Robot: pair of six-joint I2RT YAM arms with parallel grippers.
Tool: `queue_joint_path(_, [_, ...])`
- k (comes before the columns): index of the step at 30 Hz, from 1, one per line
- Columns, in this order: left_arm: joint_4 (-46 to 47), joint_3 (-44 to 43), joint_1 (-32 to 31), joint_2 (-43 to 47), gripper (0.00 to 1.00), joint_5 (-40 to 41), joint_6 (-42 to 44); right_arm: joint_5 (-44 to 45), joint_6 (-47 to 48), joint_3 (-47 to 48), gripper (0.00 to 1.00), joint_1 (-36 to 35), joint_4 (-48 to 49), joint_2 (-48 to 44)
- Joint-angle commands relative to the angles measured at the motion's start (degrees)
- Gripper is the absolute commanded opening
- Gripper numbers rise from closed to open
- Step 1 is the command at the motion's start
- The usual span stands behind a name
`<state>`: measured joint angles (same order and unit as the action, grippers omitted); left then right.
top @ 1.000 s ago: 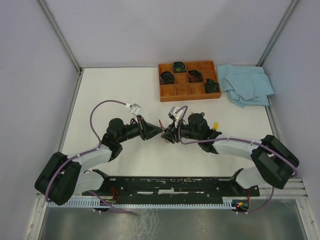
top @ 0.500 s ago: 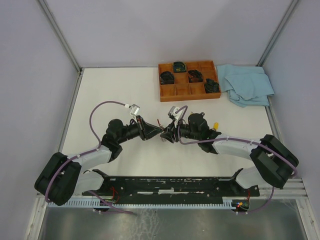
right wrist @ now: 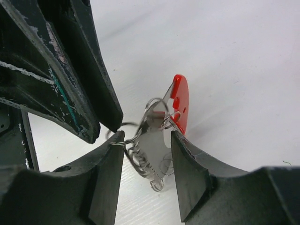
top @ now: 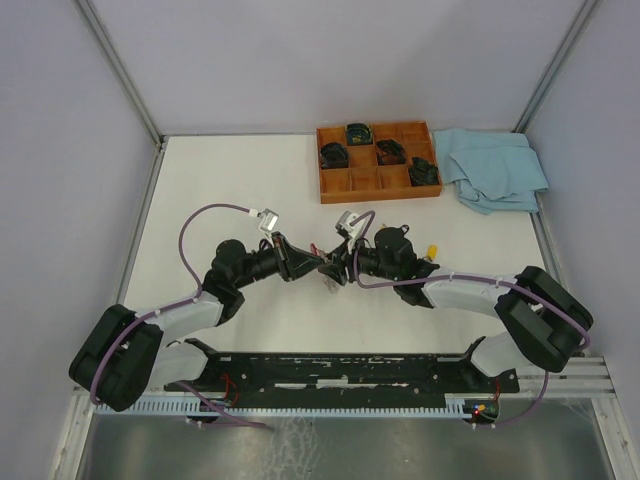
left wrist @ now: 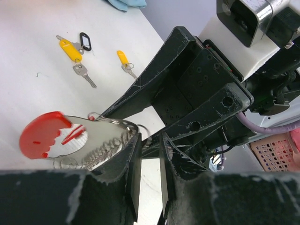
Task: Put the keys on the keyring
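The keyring (right wrist: 123, 142) is pinched mid-air by the left gripper (left wrist: 149, 138), with its red-edged metal plate attached. The right gripper (right wrist: 146, 140) is spread around that plate. Two yellow keys (left wrist: 70, 50) are lying on the table (left wrist: 28, 28).

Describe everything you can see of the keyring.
The keyring is a thin, shiny silver wire ring joined to a curved red band that edges a mirror-bright metal plate. It is held over the white table, red end upward in the right wrist view. The left claw pinches the ring at its fingertips. The plate sits between the fingers of the right claw; whether they press it is unclear.
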<state>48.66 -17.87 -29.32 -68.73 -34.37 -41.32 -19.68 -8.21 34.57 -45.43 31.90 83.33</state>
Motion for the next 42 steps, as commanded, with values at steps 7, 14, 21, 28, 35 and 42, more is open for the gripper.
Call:
queue_joint_path(7, [4.2, -0.1, 0.1, 0.8, 0.03, -0.2, -1.4, 1.5, -1.2, 2.9, 0.35, -0.3, 0.7, 0.6])
queue_joint_path(14, [1.5, -0.3, 0.1, 1.9, 0.03, 1.2, 1.4, 1.9, 0.3, 2.7, 0.26, -0.3, 0.2, 1.3])
queue_joint_path(21, [-10.5, -0.7, 0.1, 8.4, 0.07, 10.9, 9.8, 4.0, 1.2, 3.6, 0.24, -0.1, -3.2, 1.3])
queue_joint_path(28, [-17.2, -3.5, 0.1, 5.6, 0.18, 12.8, 15.8, 10.6, -1.3, 9.8, 0.43, 5.3, -22.3, 0.1])
queue_joint_path(35, [-15.7, -9.9, -0.9, -6.3, 0.25, 11.6, 18.0, 11.5, -7.8, 17.3, 0.47, 12.3, -33.7, 5.9])
queue_joint_path(42, [-16.2, -15.0, -3.5, -15.1, 0.28, 14.9, 19.2, 5.5, -12.4, 26.3, 0.46, 18.0, -38.5, 15.4])
